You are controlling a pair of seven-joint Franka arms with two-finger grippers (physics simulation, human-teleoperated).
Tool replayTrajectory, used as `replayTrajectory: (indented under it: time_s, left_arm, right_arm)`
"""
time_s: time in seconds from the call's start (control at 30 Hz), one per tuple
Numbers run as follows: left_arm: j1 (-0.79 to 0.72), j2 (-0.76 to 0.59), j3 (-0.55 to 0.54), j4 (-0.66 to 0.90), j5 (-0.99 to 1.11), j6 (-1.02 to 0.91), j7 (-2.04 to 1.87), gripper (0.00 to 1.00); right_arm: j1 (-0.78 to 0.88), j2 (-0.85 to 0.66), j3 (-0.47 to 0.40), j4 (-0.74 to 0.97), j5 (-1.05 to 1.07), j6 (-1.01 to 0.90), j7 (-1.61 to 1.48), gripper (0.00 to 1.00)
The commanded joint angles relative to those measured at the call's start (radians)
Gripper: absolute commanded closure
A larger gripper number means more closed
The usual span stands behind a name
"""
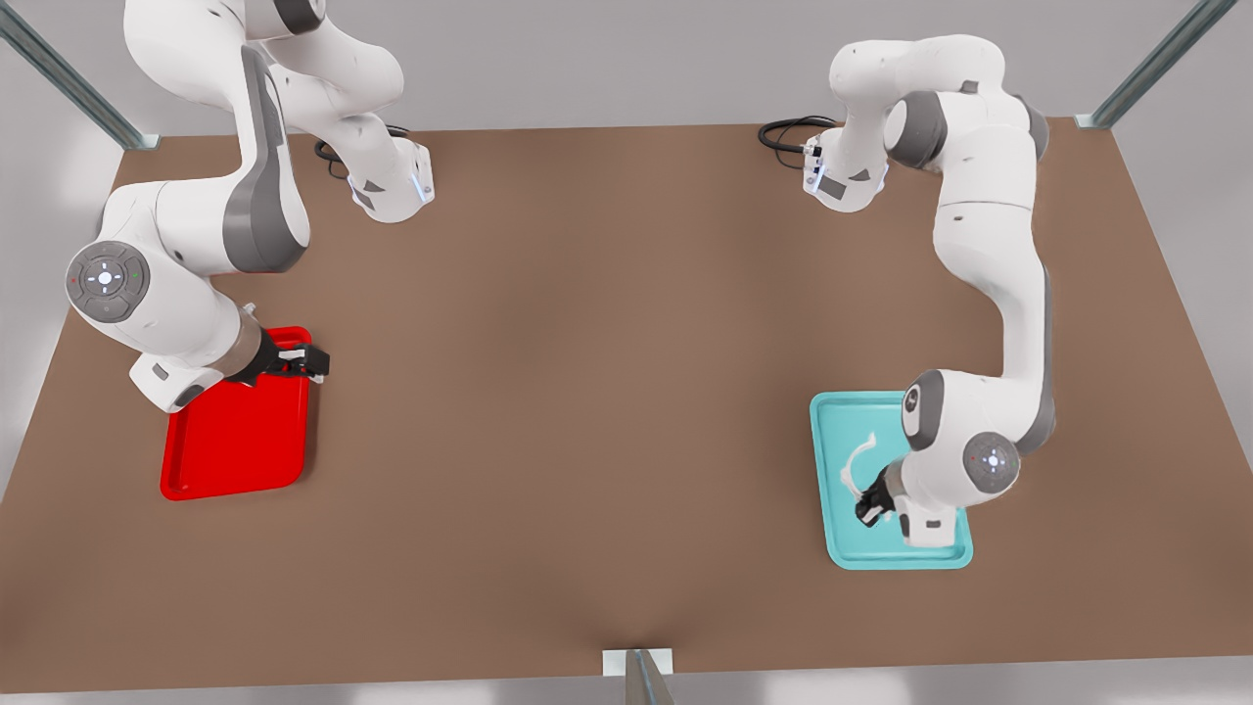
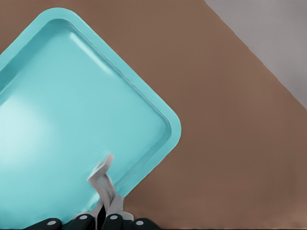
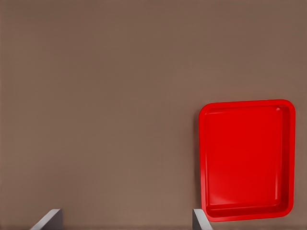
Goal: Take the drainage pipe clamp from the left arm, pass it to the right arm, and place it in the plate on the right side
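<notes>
You have two trays on the desk (image 1: 607, 392): one teal tray (image 1: 832, 529), one red plate (image 1: 240, 446). One drainage pipe clamp (image 1: 858, 456). Two arms, each with one tool: left tool (image 1: 866, 509), right tool (image 1: 311, 362).

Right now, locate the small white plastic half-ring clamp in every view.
Front view: small white plastic half-ring clamp over the teal rectangular tray, at the left tool.
Left wrist view: clamp pinched in that tool.
Right wrist view: not in it.
Shared landmark: teal tray under the clamp.
</notes>
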Motion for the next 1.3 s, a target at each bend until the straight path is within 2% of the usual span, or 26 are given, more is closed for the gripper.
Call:
replayTrajectory:
  time_s: [0.0,0.1,0.17,0.27,0.33,0.43,0.57,0.73,0.77,0.9,1.27]
  left_arm:
    - [-0.057,-0.003,-0.012,0.066,0.001,-0.263,-0.330,0.79]
    - [-0.237,0.004,-0.009,0.112,0.002,-0.252,-0.661,0.79]
    - [-0.329,0.011,-0.011,0.112,0.001,-0.177,-0.926,0.79]
    - [-0.349,0.019,-0.055,0.122,-0.011,-0.110,-1.415,0.79]
    - [-0.357,0.027,-0.072,0.126,-0.016,-0.073,-1.510,0.79]
    - [-0.373,0.062,-0.094,0.160,-0.017,-0.022,-1.550,0.79]
    - [-0.372,0.080,-0.091,0.168,-0.017,0.050,-1.524,0.79]
    - [-0.373,0.083,-0.121,0.169,-0.019,0.041,-1.362,0.79]
    - [-0.373,0.083,-0.133,0.169,-0.019,0.041,-1.373,0.79]
    - [-0.380,0.083,-0.135,0.169,-0.019,0.042,-1.528,0.79]
    - [-0.384,0.097,-0.133,0.181,-0.017,0.054,-1.517,0.79]
  right_arm:
    - [0.000,-0.001,0.000,0.000,0.001,0.000,0.001,0.00]
    - [0.003,-0.001,0.001,0.000,0.001,0.000,0.000,0.00]
    - [0.003,-0.001,0.001,0.000,0.001,0.000,0.000,0.00]
    - [0.048,-0.001,0.000,0.005,-0.004,0.000,0.003,0.00]
    - [0.068,0.045,0.001,0.025,0.020,0.016,0.000,0.00]
    - [0.132,0.137,0.001,0.060,0.175,0.061,0.001,0.00]
    - [0.247,0.178,0.001,0.036,0.186,0.193,0.090,0.00]
    - [0.326,0.195,0.003,-0.062,0.197,0.431,0.119,0.00]
    - [0.330,0.212,0.003,-0.062,0.251,0.460,0.119,0.00]
    - [0.335,0.250,0.003,-0.044,0.298,0.513,0.119,0.00]
    - [0.476,0.292,0.003,-0.049,0.341,0.599,0.118,0.00]
